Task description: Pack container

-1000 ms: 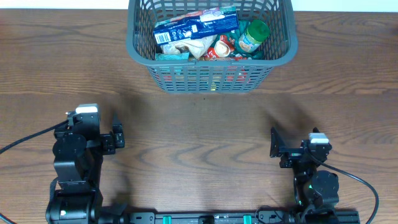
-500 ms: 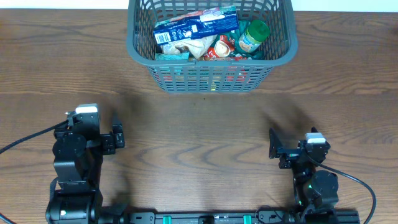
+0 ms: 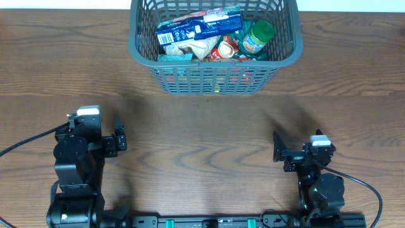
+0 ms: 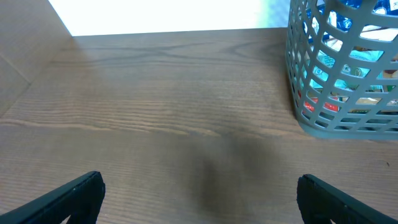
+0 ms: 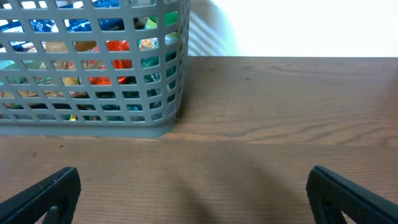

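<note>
The dark grey lattice container (image 3: 215,79) stands at the far middle of the wooden table. It holds a blue and white packet (image 3: 197,27), a green-lidded jar (image 3: 256,36), a red packet (image 3: 223,49) and other packets. It also shows at the right in the left wrist view (image 4: 323,118) and at the left in the right wrist view (image 5: 93,121). My left gripper (image 3: 118,140) is open and empty near the front left; its fingers frame bare wood (image 4: 199,196). My right gripper (image 3: 279,151) is open and empty near the front right (image 5: 193,196).
The wooden table (image 3: 202,139) lies between the container and both grippers. A cable (image 3: 25,147) runs off to the left from the left arm, and another cable (image 3: 370,190) loops at the right arm's base. The table's far edge meets a white background.
The right gripper has drawn slightly left and toward the front. The left arm and the container's contents have not moved.
</note>
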